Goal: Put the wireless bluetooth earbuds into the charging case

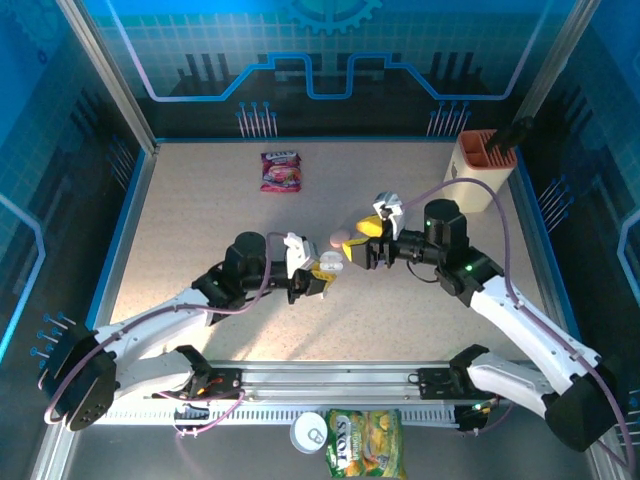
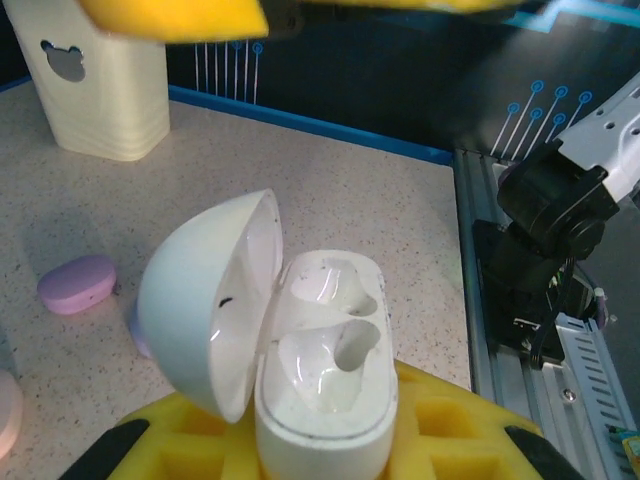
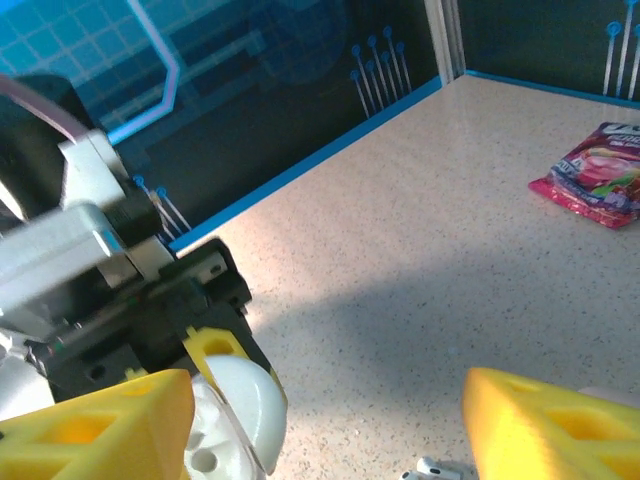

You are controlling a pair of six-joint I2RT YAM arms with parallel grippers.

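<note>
Checking in from the remote station. The left gripper (image 1: 325, 270) is clamped on the white charging case (image 2: 322, 370), squeezing its base between the yellow pads. It's holding the case up off the table (image 1: 200, 230), around the middle. The lid (image 2: 200, 300) is flipped open to the left, and on the left wrist cam both sockets show bare white plastic.

The right gripper (image 1: 362, 243) is just beside the case, nose to nose with the left one. Its yellow fingers (image 3: 100, 425) are spread wide apart.

As for the buds, there's a tiny white earbud (image 3: 435, 468) lying on the table at the bottom edge of the right wrist cam, near the case. At least I think it's an earbud, since the frame cuts most of it off.

A purple pebble case (image 2: 77, 283) is on the table to the left of the open lid. A beige holder (image 2: 100, 90) stands further back, and there's a pink snack bag (image 3: 600, 175) way off on the far side.
</note>
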